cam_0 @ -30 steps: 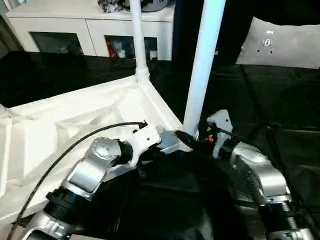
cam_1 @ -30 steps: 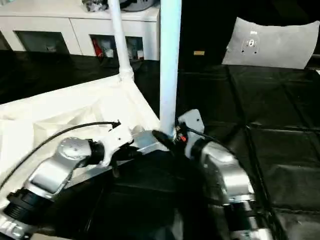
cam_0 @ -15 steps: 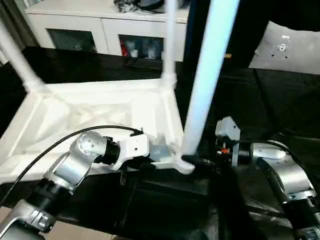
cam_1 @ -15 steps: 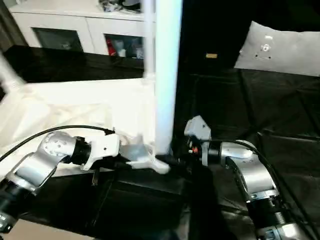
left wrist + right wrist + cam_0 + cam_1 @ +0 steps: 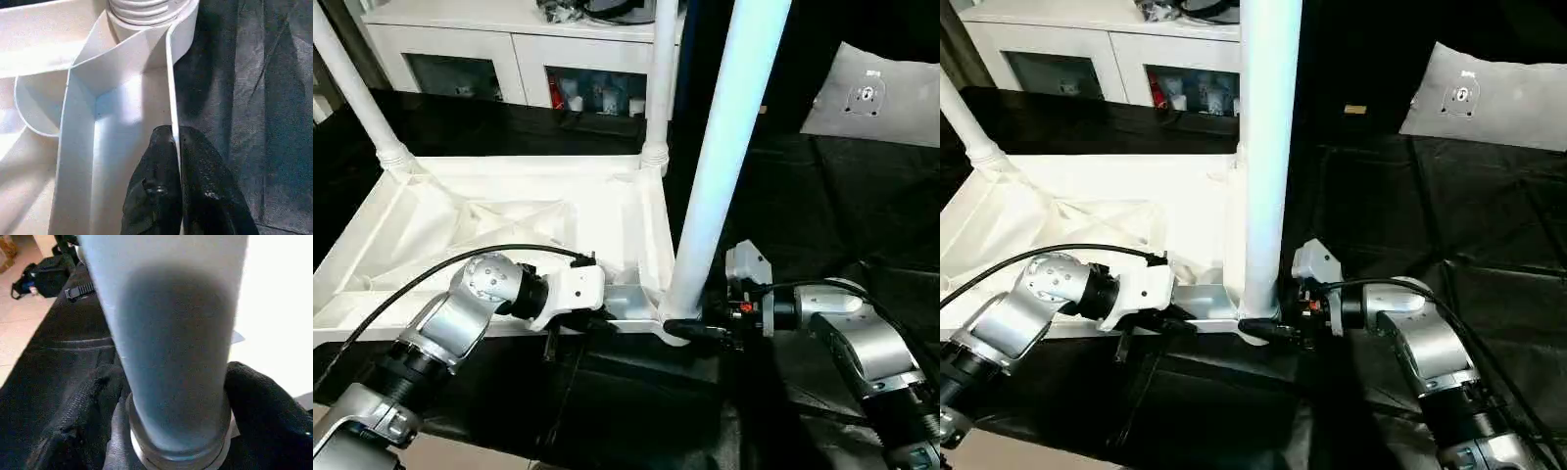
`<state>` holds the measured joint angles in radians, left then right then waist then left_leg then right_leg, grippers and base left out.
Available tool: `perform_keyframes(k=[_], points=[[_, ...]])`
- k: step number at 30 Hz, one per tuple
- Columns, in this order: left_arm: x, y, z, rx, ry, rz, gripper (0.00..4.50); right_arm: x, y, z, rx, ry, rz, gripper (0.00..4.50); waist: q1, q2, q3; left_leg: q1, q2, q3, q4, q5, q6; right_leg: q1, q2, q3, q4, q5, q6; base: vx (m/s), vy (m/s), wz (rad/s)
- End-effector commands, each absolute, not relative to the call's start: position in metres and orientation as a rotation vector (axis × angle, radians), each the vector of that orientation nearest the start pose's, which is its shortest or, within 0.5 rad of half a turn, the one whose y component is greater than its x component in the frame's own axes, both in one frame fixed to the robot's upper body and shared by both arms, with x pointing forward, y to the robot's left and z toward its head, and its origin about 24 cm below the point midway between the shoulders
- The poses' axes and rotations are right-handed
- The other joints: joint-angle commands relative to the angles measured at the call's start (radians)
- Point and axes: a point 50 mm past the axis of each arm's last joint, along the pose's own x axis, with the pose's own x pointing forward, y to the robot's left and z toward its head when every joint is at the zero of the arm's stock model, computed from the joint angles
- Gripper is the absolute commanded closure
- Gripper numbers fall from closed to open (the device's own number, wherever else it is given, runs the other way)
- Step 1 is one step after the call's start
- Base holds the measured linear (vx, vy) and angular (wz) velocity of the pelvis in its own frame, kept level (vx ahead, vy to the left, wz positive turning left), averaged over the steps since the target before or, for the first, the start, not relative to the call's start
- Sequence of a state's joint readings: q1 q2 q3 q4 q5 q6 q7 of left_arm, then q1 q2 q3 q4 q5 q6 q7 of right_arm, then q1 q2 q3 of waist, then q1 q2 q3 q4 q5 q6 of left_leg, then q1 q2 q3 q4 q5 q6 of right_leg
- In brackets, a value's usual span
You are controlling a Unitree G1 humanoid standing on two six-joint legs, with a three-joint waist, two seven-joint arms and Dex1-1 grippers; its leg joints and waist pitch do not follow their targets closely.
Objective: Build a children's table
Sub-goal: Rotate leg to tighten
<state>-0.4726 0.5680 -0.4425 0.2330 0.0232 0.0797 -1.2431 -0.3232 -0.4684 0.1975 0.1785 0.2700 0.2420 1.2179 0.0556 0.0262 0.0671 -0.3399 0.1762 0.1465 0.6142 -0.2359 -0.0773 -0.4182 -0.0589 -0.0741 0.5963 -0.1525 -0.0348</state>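
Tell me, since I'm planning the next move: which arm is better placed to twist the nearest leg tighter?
Right: the right gripper straddles that leg at its base, while the left gripper is pinching the tabletop rim.

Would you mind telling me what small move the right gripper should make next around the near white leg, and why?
Probably close the right gripper on the base of the near white tapered leg and twist it. Its fingers flank the leg at the corner socket without visibly pressing it, while the left gripper pinches the rim of the white plastic ribbed tabletop, steadying it.
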Motion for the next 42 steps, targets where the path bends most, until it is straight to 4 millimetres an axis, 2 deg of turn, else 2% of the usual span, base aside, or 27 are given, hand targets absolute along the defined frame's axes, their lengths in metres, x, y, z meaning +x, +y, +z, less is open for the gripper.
perform_keyframes(k=[1, 3, 9, 11, 13, 16, 18, 20, 21, 23, 24, 25, 26, 27, 28, 29, 30, 31, 33, 34, 35, 38, 42], points=[[0.278, 0.139, 0.067, 0.731, 0.41, -1.529, 4.5, 0.27, -0.15, 0.068, -0.128, 0.3, 1.379, 1.26, -0.004, -0.01, -0.062, -0.015, 0.038, 0.001, -0.073, -0.066, 0.092, 0.067, -0.073, 0.049, -0.074, -0.345, -0.17, 0.0, 0.0, 0.0], [0.277, 0.14, 0.065, 0.729, 0.419, -1.531, 4.5, 0.269, -0.149, 0.066, -0.121, 0.312, 1.386, 1.33, -0.005, -0.009, -0.059, -0.014, 0.037, 0.001, -0.074, -0.077, 0.089, 0.066, -0.072, 0.049, -0.079, -0.37, -0.161, 0.0, 0.0, 0.0], [0.275, 0.141, 0.065, 0.724, 0.425, -1.532, 4.5, 0.267, -0.148, 0.064, -0.111, 0.325, 1.391, 1.87, -0.006, -0.008, -0.058, -0.013, 0.039, -0.001, -0.077, -0.086, 0.084, 0.065, -0.072, 0.05, -0.079, -0.371, -0.161, 0.0, 0.0, 0.0], [0.274, 0.142, 0.063, 0.723, 0.433, -1.526, 4.5, 0.265, -0.146, 0.061, -0.111, 0.329, 1.387, 2.05, -0.006, -0.004, -0.056, -0.014, 0.038, 0.0, -0.077, -0.087, 0.084, 0.066, -0.072, 0.05, -0.08, -0.363, -0.163, 0.0, 0.0, 0.0], [0.274, 0.143, 0.062, 0.711, 0.439, -1.506, 4.5, 0.263, -0.144, 0.059, -0.104, 0.33, 1.378, 2.08, -0.007, -0.005, -0.056, -0.014, 0.038, 0.0, -0.077, -0.088, 0.083, 0.067, -0.072, 0.05, -0.079, -0.355, -0.165, 0.0, 0.0, 0.0], [0.277, 0.139, 0.063, 0.642, 0.426, -1.435, 4.5, 0.262, -0.138, 0.055, -0.075, 0.328, 1.316, 2.1, -0.01, -0.004, -0.05, -0.013, 0.037, 0.0, -0.081, -0.107, 0.077, 0.065, -0.071, 0.049, -0.085, -0.39, -0.158, 0.0, 0.0, 0.0], [0.279, 0.132, 0.066, 0.554, 0.403, -1.352, 4.5, 0.264, -0.131, 0.05, -0.044, 0.319, 1.205, 2.12, -0.016, -0.005, -0.043, -0.012, 0.036, -0.001, -0.084, -0.136, 0.064, 0.063, -0.072, 0.048, -0.092, -0.461, -0.139, 0.0, 0.0, 0.0], [0.281, 0.126, 0.068, 0.5, 0.385, -1.28, 4.5, 0.268, -0.124, 0.046, -0.015, 0.313, 1.095, 2.12, -0.026, 0.0, -0.034, -0.009, 0.032, -0.002, -0.088, -0.177, 0.047, 0.055, -0.069, 0.044, -0.103, -0.544, -0.113, 0.0, 0.0, 0.0], [0.282, 0.122, 0.069, 0.476, 0.375, -1.241, 4.5, 0.271, -0.12, 0.044, 0.006, 0.309, 1.039, 2.12, -0.035, -0.005, -0.033, -0.008, 0.025, -0.005, -0.086, -0.205, 0.035, 0.056, -0.069, 0.037, -0.112, -0.62, -0.078, 0.0, 0.0, 0.0], [0.285, 0.111, 0.073, 0.432, 0.351, -1.148, 4.5, 0.277, -0.107, 0.042, 0.073, 0.301, 0.922, 2.13, -0.048, -0.005, -0.032, -0.012, 0.02, -0.011, -0.087, -0.217, 0.03, 0.057, -0.07, 0.03, -0.122, -0.667, -0.042, 0.0, 0.0, 0.0], [0.287, 0.105, 0.074, 0.404, 0.343, -1.097, 4.5, 0.28, -0.101, 0.042, 0.107, 0.299, 0.863, 2.13, -0.061, -0.002, -0.032, -0.012, 0.023, -0.013, -0.089, -0.218, 0.03, 0.056, -0.069, 0.03, -0.122, -0.651, -0.043, 0.0, 0.0, 0.0], [0.29, 0.092, 0.077, 0.351, 0.33, -1.014, 4.5, 0.287, -0.09, 0.041, 0.17, 0.298, 0.735, 2.13, -0.066, -0.003, -0.033, -0.012, 0.025, -0.013, -0.09, -0.218, 0.032, 0.055, -0.069, 0.029, -0.123, -0.638, -0.047, 0.0, 0.0, 0.0], [0.291, 0.085, 0.079, 0.325, 0.326, -0.98, 4.5, 0.29, -0.084, 0.041, 0.192, 0.299, 0.678, 2.13, -0.077, 0.001, -0.034, -0.013, 0.027, -0.014, -0.09, -0.213, 0.03, 0.054, -0.07, 0.028, -0.121, -0.609, -0.063, 0.0, 0.0, 0.0], [0.291, 0.081, 0.08, 0.314, 0.322, -0.965, 4.5, 0.292, -0.081, 0.041, 0.2, 0.298, 0.654, 2.14, -0.084, 0.0, -0.036, -0.019, 0.028, -0.017, -0.092, -0.216, 0.036, 0.058, -0.071, 0.027, -0.12, -0.584, -0.069, 0.0, 0.0, 0.0], [0.293, 0.074, 0.081, 0.294, 0.313, -0.93, 4.5, 0.294, -0.076, 0.041, 0.211, 0.296, 0.614, 2.14, -0.086, -0.001, -0.037, -0.019, 0.028, -0.018, -0.092, -0.215, 0.041, 0.059, -0.071, 0.028, -0.118, -0.565, -0.076, 0.0, 0.0, 0.0], [0.296, 0.066, 0.084, 0.275, 0.296, -0.892, 4.5, 0.297, -0.069, 0.042, 0.218, 0.292, 0.573, 2.14, -0.09, -0.002, -0.04, -0.019, 0.029, -0.015, -0.091, -0.2, 0.052, 0.058, -0.071, 0.032, -0.115, -0.513, -0.095, 0.0, 0.0, 0.0], [0.297, 0.06, 0.085, 0.27, 0.283, -0.884, 4.5, 0.3, -0.068, 0.042, 0.203, 0.285, 0.536, 2.14, -0.092, -0.006, -0.043, -0.02, 0.028, -0.011, -0.089, -0.175, 0.065, 0.058, -0.07, 0.037, -0.113, -0.46, -0.117, 0.0, 0.0, 0.0], [0.297, 0.057, 0.087, 0.267, 0.276, -0.88, 4.5, 0.302, -0.067, 0.042, 0.191, 0.281, 0.509, 2.14, -0.093, -0.005, -0.043, -0.021, 0.029, -0.009, -0.088, -0.152, 0.075, 0.057, -0.07, 0.039, -0.108, -0.418, -0.137, 0.0, 0.0, 0.0], [0.299, 0.053, 0.088, 0.294, 0.264, -0.886, 4.5, 0.304, -0.068, 0.042, 0.167, 0.255, 0.507, 2.14, -0.088, -0.007, -0.047, -0.02, 0.025, -0.004, -0.084, -0.125, 0.094, 0.059, -0.071, 0.042, -0.106, -0.382, -0.149, 0.0, 0.0, 0.0], [0.3, 0.054, 0.088, 0.316, 0.267, -0.891, 4.5, 0.304, -0.072, 0.041, 0.154, 0.253, 0.503, 2.14, -0.084, -0.004, -0.048, -0.02, 0.026, -0.002, -0.083, -0.107, 0.108, 0.058, -0.07, 0.043, -0.105, -0.361, -0.157, 0.0, 0.0, 0.0], [0.3, 0.054, 0.088, 0.316, 0.267, -0.891, 4.5, 0.304, -0.072, 0.041, 0.154, 0.253, 0.503, 1.59, -0.081, -0.004, -0.047, -0.021, 0.027, -0.003, -0.083, -0.096, 0.112, 0.06, -0.07, 0.043, -0.101, -0.347, -0.162, 0.0, 0.0, 0.0], [0.302, 0.06, 0.087, 0.343, 0.281, -0.878, 4.5, 0.306, -0.08, 0.043, 0.164, 0.24, 0.478, 1.25, -0.071, 0.003, -0.054, -0.024, 0.029, -0.003, -0.08, -0.045, 0.123, 0.067, -0.07, 0.045, -0.086, -0.25, -0.192, 0.0, 0.0, 0.0], [0.304, 0.082, 0.082, 0.408, 0.316, -0.867, 4.5, 0.306, -0.106, 0.051, 0.132, 0.167, 0.518, 0.91, -0.068, 0.005, -0.06, -0.029, 0.032, -0.005, -0.076, 0.0, 0.147, 0.073, -0.07, 0.042, -0.075, -0.155, -0.223, 0.0, 0.0, 0.0]])
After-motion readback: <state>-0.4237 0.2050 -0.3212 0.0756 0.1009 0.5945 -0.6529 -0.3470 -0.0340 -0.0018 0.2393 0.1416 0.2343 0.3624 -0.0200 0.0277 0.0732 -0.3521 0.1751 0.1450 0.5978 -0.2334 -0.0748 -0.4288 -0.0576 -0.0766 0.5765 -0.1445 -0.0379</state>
